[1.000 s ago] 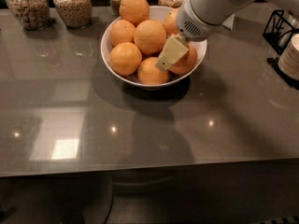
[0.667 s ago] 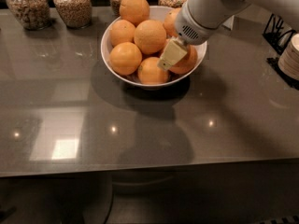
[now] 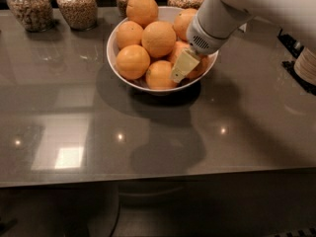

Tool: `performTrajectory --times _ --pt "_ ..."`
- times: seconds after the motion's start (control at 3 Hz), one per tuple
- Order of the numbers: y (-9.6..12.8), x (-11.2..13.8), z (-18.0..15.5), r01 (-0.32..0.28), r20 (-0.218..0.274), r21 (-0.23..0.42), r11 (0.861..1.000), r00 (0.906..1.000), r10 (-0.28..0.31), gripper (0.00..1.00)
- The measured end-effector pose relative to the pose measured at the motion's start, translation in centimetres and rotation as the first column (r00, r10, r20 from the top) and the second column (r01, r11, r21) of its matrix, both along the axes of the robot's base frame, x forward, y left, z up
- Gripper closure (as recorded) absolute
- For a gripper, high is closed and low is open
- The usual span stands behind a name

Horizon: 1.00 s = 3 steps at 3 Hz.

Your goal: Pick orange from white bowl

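tool (image 3: 180,72) sits low among oranges (image 3: 158,38) piled in white bowl (image 3: 111,63).

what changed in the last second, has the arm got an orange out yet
The end effector dropped slightly lower in the view, settling against the oranges at the right front of the white bowl. No orange has been lifted out. The oranges, the bowl and the glass jars behind it sit where they were.

Glossy grey countertop (image 3: 148,147), light glints (image 3: 69,157), possibly dark floor (image 3: 207,206) below
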State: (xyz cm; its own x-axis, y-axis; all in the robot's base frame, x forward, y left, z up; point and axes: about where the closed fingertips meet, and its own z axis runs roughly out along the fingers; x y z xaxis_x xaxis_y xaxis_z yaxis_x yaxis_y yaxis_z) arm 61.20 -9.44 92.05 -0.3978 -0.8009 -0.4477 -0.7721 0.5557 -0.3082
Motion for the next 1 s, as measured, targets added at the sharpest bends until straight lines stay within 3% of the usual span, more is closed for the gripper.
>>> performTrajectory --times 0.33,1.0 --pt "-0.73 0.31 -1.10 0.023 -0.017 -0.016 1.000 0.9996 -0.023 0.32" --pt "-1.25 0.20 -1.23 0.029 -0.014 -0.021 0.999 0.9995 -0.030 0.74"
